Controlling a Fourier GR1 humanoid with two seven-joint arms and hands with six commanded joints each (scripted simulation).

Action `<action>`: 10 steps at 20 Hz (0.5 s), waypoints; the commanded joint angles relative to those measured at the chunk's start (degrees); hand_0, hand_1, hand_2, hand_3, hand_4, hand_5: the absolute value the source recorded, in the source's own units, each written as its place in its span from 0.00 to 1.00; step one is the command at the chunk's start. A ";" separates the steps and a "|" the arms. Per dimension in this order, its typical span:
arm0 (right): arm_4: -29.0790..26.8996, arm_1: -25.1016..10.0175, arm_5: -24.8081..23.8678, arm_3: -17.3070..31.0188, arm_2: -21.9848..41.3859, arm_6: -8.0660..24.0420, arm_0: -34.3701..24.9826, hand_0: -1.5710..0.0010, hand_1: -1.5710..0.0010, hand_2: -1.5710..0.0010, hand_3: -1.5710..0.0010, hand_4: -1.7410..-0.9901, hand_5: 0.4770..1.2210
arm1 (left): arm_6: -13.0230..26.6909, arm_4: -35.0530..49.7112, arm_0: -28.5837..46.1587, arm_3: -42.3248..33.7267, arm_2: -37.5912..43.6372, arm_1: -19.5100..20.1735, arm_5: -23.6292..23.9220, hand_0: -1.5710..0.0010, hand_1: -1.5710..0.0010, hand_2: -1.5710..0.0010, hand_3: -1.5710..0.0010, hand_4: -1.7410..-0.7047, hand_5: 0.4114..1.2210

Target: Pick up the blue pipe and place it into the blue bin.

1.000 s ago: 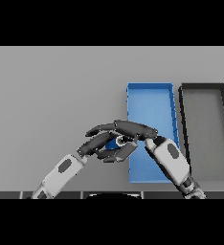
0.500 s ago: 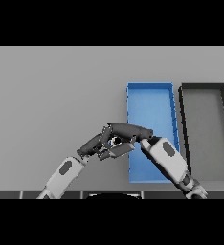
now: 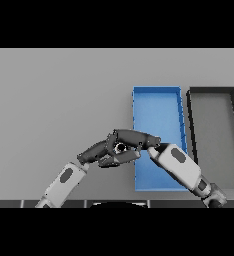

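The blue pipe (image 3: 120, 147) is in the head view, left of the blue bin (image 3: 156, 102), almost wholly covered by both hands. My left hand (image 3: 100, 153) comes from the lower left, its fingers and thumb curled round the pipe from below and from the left. My right hand (image 3: 135, 137) comes from the lower right across the blue bin. Its bent fingers lie round the pipe and against my left hand. Whether the pipe rests on the table is hidden.
A dark grey bin (image 3: 211, 95) stands right of the blue bin, close beside it. My right forearm (image 3: 179, 167) lies over the near end of the blue bin. The grey table (image 3: 54, 95) stretches to the left and far side.
My right hand has stayed about where it was over the pipe and now covers more of it. My right hand's spread fingers have closed in round it. The pipe has hardly moved.
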 commanded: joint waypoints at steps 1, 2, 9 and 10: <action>0.33 0.04 -0.48 -0.04 0.42 -0.16 -0.04 0.01 0.01 0.01 0.01 0.33 0.98 | 0.38 -1.09 -0.37 0.18 0.18 -0.08 -0.26 0.70 0.72 0.75 0.72 0.58 0.96; 0.25 -0.06 -0.75 0.10 0.63 -0.84 -0.18 0.01 0.01 0.01 0.01 0.33 0.98 | 0.41 -1.76 -0.49 0.37 0.48 -0.32 -0.58 0.76 0.77 0.80 0.78 0.63 0.87; 1.80 -0.86 -1.22 0.66 1.77 -1.13 -0.70 0.00 0.00 0.00 0.00 0.33 1.00 | -0.59 -3.03 -0.65 1.12 1.29 -0.06 0.44 0.95 0.95 0.96 0.95 0.82 0.31; 1.76 -0.81 -0.82 1.12 2.04 -1.44 -0.30 0.00 0.00 0.00 0.00 0.33 1.00 | 0.45 -2.40 -0.86 0.91 1.57 -0.38 0.37 0.96 0.96 0.97 0.96 0.82 0.28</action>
